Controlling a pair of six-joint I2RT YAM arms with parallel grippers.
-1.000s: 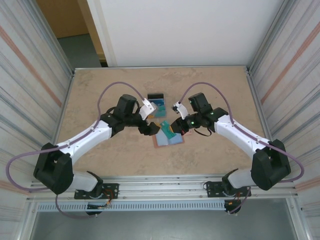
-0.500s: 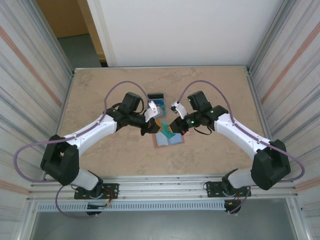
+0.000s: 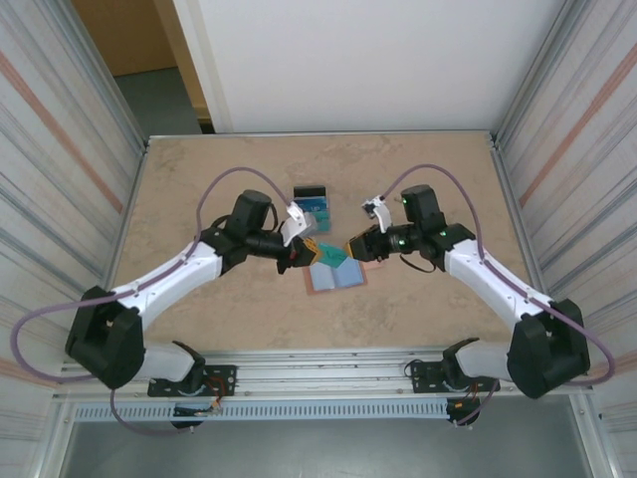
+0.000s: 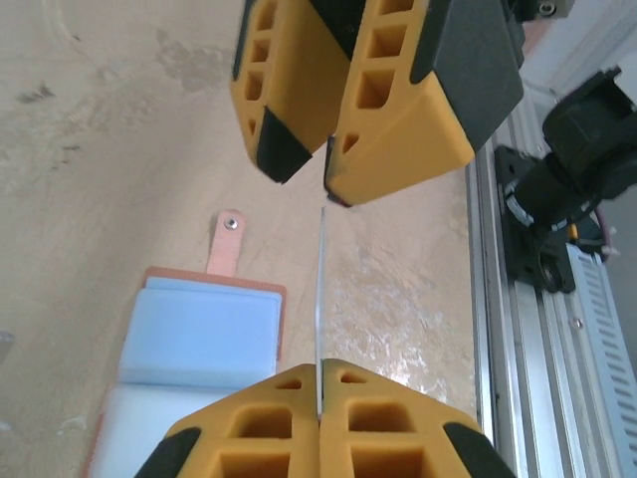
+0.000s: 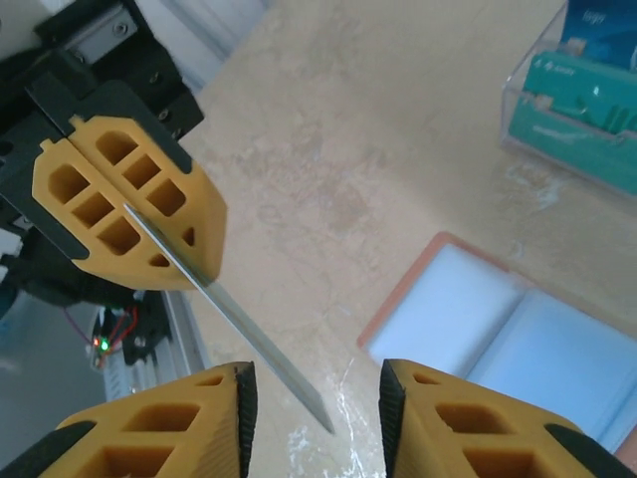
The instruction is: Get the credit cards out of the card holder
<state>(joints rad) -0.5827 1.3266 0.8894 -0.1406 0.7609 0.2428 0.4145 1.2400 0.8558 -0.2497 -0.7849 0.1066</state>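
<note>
Left end effector (image 3: pixel 302 253) is clamped tight on one credit card (image 4: pixel 320 289), held edge-on above the surface (image 3: pixel 199 199). Right end effector (image 5: pixel 317 383) has its fingers apart at the card's free end. Card holder (image 3: pixel 335 276) lies open underneath.

Fingers (image 4: pixel 398 110) are orange-yellow with black backs. The card (image 3: pixel 331 256) between them is teal. The wallet (image 4: pixel 214 329) under them is reddish-brown with pale blue pockets, on a beige marbled tabletop (image 4: pixel 100 149).
</note>
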